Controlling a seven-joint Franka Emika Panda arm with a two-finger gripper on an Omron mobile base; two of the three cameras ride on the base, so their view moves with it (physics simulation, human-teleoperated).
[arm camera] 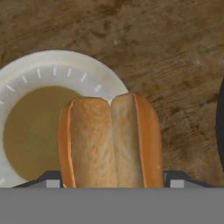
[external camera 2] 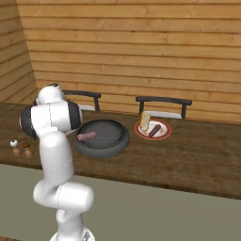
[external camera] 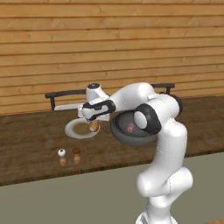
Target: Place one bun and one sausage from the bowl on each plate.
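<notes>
My gripper [external camera: 93, 119] is shut on a bun [external camera: 93, 126], holding it upright just over the right part of a white plate [external camera: 76, 130] with a brownish centre. In the hand view the bun [arm camera: 111, 144] sits between the two fingertips [arm camera: 52, 180], with the plate [arm camera: 43, 72] beneath it to the left. The dark grey bowl [external camera: 127, 136] lies right of that plate, and a sausage [external camera: 130, 127] lies in it. In the right base view the bowl [external camera 2: 117, 141] holds the sausage [external camera 2: 86, 136]. A second plate [external camera 2: 162, 134] right of it carries a bun [external camera 2: 144, 121] and a sausage [external camera 2: 154, 131].
Two small shakers [external camera: 69, 156] stand near the front edge of the dark wooden table [external camera: 30, 144], left of my arm. Two dark chairs [external camera 2: 162, 104] stand behind the table against the plank wall. The bowl's rim [arm camera: 220, 127] edges the right of the hand view.
</notes>
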